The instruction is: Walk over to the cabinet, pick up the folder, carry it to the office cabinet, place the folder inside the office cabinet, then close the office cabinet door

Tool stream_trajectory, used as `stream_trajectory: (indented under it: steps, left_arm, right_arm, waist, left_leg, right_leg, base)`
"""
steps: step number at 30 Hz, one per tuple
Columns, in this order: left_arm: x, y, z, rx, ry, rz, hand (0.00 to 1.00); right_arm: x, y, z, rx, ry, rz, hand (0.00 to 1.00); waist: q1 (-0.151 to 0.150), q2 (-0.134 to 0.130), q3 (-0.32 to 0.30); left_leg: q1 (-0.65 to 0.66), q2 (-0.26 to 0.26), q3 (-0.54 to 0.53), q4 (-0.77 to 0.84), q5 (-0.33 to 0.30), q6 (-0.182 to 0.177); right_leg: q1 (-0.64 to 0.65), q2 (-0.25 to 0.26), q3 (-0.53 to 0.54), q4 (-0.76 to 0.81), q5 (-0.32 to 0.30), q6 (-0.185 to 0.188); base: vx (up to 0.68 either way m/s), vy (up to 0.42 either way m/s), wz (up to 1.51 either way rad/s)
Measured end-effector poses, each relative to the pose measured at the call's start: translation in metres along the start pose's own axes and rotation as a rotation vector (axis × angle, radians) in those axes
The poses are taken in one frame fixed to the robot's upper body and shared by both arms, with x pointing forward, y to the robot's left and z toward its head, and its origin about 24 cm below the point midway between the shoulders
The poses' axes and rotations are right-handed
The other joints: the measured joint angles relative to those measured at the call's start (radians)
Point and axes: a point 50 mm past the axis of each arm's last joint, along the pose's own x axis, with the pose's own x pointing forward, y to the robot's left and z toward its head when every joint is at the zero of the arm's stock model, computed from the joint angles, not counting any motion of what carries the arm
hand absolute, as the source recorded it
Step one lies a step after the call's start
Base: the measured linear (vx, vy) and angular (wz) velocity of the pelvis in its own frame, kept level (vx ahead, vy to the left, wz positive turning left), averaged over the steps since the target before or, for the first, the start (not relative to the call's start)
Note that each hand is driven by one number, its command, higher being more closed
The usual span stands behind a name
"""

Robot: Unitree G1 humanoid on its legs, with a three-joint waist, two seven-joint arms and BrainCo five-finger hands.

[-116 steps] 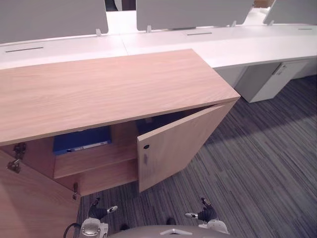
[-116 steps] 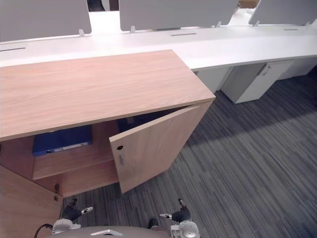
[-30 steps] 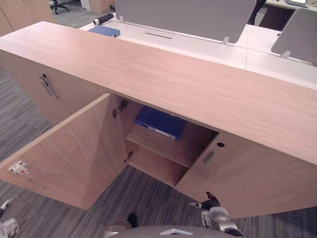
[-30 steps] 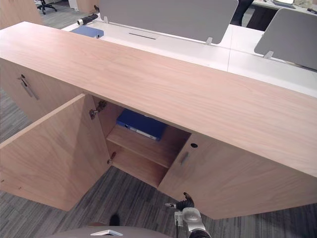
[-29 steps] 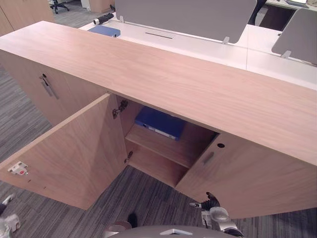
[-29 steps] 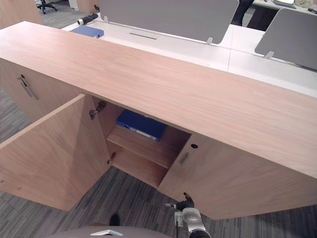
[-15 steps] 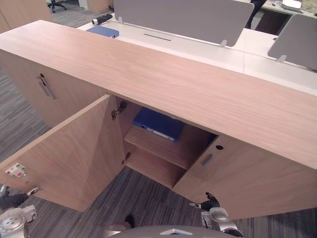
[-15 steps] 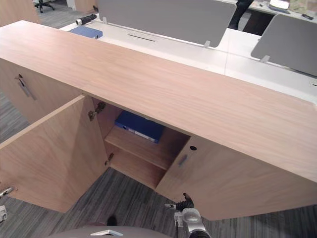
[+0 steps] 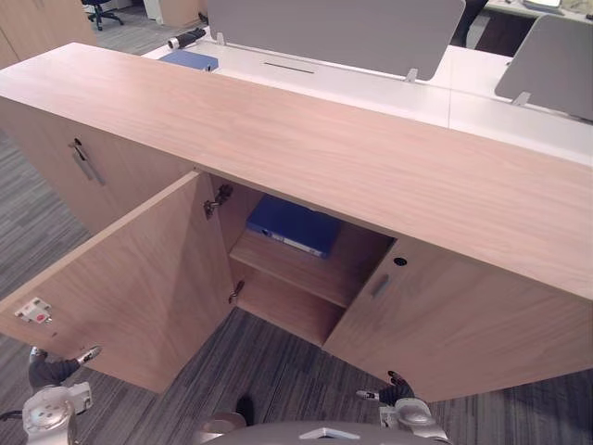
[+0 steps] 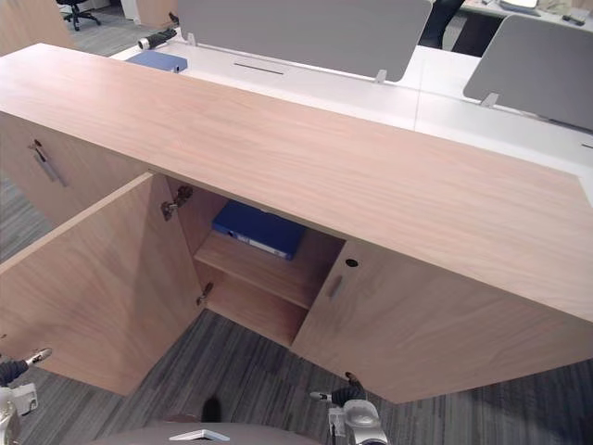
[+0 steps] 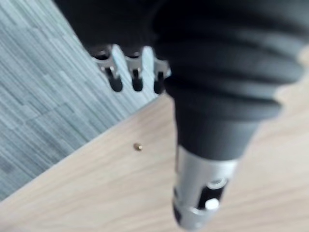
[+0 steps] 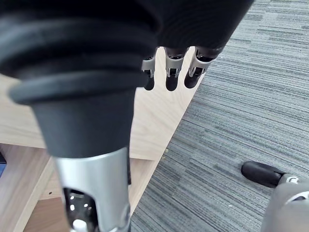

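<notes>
Folder [image 9: 295,225] stays shelved; left hand [image 9: 46,373] has risen beside door [image 9: 139,287], right hand [image 9: 394,391] low, both relaxed, empty.

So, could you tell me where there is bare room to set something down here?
The cabinet top is bare. Inside, the lower shelf looks free; the upper shelf holds the blue folder, leaving a strip beside the right door.

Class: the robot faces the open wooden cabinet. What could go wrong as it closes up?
The left hand hangs beside the free edge of the wide-open wooden left door, so raising it may knock the door.
The wooden right door is shut; not closing the left door fully could leave the blue folder on its shelf exposed.
</notes>
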Motion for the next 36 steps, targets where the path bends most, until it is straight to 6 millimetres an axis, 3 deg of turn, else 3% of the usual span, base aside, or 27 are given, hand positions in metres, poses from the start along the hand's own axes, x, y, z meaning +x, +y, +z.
stream_trajectory:
  steps: [4, 9, 16, 24, 30, 36]
  left_arm:
    - [-0.006, -0.001, -0.021, -0.006, 0.083, -0.083, 0.0]
    - [0.003, 0.013, -0.016, 0.115, 0.08, -0.07, 0.0]
    - [0.002, 0.004, -0.028, 0.177, 0.136, -0.087, 0.0]
    - [-0.016, -0.025, -0.057, 0.202, 0.236, -0.186, 0.0]
    - [-0.042, -0.051, -0.074, 0.167, 0.274, -0.356, 0.0]
    - [-0.078, -0.093, -0.088, 0.18, 0.297, -0.559, 0.0]
  right_arm:
    - [0.0, 0.001, -0.001, 0.002, 0.002, 0.01, 0.0]
    - [0.002, 0.002, 0.006, -0.004, -0.015, 0.029, 0.0]
    - [0.003, 0.005, 0.012, -0.018, -0.032, 0.037, 0.0]
    - [0.002, 0.008, 0.011, -0.054, -0.034, 0.05, 0.0]
    - [0.001, 0.008, 0.007, -0.061, -0.027, 0.051, 0.0]
    - [-0.001, 0.009, 0.003, -0.056, -0.025, 0.054, 0.0]
  waist:
    - [0.001, 0.003, -0.001]
    - [0.002, -0.009, -0.001]
    - [-0.002, 0.0, 0.003]
    - [-0.016, 0.005, 0.002]
    - [-0.02, 0.019, -0.003]
    - [-0.027, 0.045, -0.017]
  left_leg:
    - [0.0, -0.003, 0.007, 0.0, 0.003, -0.002]
    - [0.007, -0.007, 0.029, 0.0, 0.002, 0.011]
    - [0.02, -0.007, 0.046, 0.0, -0.017, 0.009]
    - [0.016, -0.006, 0.07, 0.0, -0.016, 0.008]
    - [0.014, -0.003, 0.092, 0.0, -0.008, 0.001]
    - [-0.005, -0.011, 0.107, 0.001, 0.0, 0.003]
  right_leg:
    - [0.0, -0.003, 0.007, -0.005, -0.007, 0.003]
    - [0.001, -0.002, 0.033, -0.01, 0.013, 0.013]
    - [0.001, -0.002, 0.055, -0.007, 0.036, -0.002]
    - [-0.023, -0.005, 0.086, 0.0, 0.027, -0.014]
    - [-0.042, -0.004, 0.125, 0.005, 0.017, -0.006]
    - [-0.07, -0.005, 0.165, 0.004, 0.024, -0.017]
  base:
    - [0.01, -0.015, -0.02]
    - [0.05, -0.016, -0.13]
    - [-0.02, 0.013, -0.08]
    - [-0.07, 0.005, -0.09]
    - [-0.05, 0.014, -0.11]
    - [0.0, 0.031, -0.07]
